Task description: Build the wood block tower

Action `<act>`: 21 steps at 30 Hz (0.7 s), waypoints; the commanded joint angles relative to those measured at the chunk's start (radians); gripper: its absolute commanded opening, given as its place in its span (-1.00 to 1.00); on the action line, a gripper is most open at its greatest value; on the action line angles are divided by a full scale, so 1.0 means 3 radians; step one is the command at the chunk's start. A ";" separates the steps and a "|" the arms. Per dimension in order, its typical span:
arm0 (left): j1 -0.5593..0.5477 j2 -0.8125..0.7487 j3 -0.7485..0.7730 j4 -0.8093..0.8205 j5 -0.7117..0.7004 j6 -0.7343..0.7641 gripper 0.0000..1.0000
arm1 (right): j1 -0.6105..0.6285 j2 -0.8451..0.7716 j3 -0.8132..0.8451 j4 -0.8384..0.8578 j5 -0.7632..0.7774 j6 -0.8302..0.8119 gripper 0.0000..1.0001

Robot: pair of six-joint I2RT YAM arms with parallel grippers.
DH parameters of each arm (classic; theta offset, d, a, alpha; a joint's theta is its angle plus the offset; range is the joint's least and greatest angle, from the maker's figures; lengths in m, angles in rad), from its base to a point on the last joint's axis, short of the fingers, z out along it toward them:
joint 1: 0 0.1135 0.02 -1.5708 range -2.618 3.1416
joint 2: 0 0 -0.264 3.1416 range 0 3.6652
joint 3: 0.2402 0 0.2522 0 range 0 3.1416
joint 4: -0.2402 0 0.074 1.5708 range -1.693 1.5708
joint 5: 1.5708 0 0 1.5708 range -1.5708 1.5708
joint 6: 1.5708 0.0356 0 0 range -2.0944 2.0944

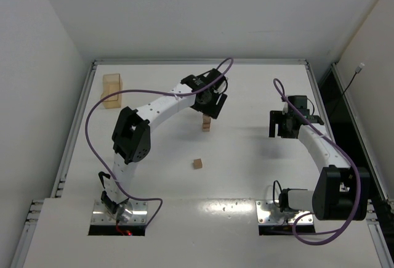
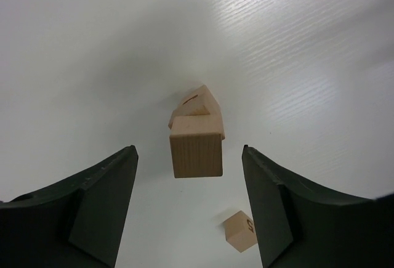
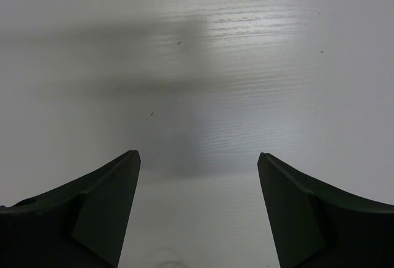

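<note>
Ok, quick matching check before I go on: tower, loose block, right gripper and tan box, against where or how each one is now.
1 tower
2 loose block
3 right gripper
4 tan box

A far-left part of the table
B open, holding nothing
C between the fingers of the open left gripper, untouched
D alone, on the near side of the tower

Pairs: 1-C, 2-D, 3-B, 4-A
</note>
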 commanded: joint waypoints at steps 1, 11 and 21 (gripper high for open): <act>-0.0005 -0.0007 0.0132 -0.0004 -0.0002 0.0005 0.32 | -0.0016 -0.0020 0.0087 0.0074 -0.0041 0.0052 0.48; 0.0107 -0.1033 -0.0251 0.0635 0.0151 -0.0097 0.51 | 0.0086 -0.0199 0.0087 0.0074 -0.0710 -0.0402 0.51; 0.1114 -0.1459 -0.0497 0.0676 -0.0043 -0.0286 0.83 | 0.1042 -0.0373 0.0327 -0.0303 -0.2121 -0.2043 0.48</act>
